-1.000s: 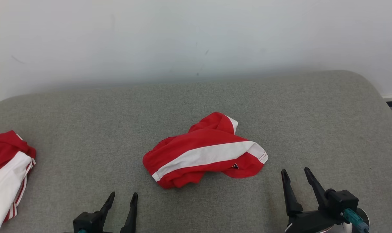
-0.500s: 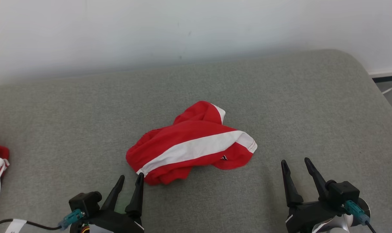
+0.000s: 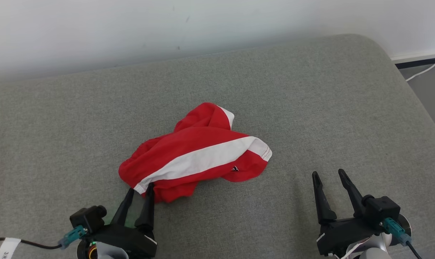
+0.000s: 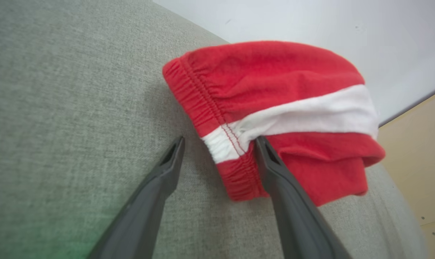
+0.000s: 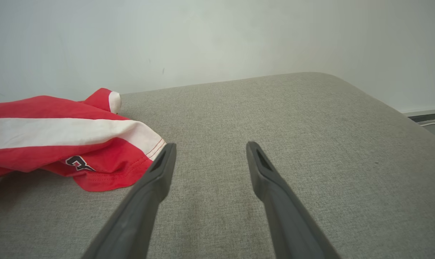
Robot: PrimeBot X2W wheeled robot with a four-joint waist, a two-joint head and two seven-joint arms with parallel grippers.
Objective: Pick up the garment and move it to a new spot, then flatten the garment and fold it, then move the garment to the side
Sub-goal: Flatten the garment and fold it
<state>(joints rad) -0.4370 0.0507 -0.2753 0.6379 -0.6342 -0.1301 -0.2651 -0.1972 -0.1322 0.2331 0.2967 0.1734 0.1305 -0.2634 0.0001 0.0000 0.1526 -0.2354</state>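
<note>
Head view: the left gripper (image 3: 141, 187) has come up to the near left edge of the crumpled red-and-white garment (image 3: 196, 158), which lies mid-cushion (image 3: 311, 90). The right gripper (image 3: 328, 173) waits near right, fingers apart.

Left wrist view: the waistband (image 4: 203, 104) sits between its spread fingers, so a pick-up grasp looks ready.

Right wrist view: the garment lies to the left, clear of the fingers.

A grey upholstered cushion (image 3: 311, 108) meets a white wall (image 3: 131, 21), white cable (image 3: 424, 69) beyond.
</note>
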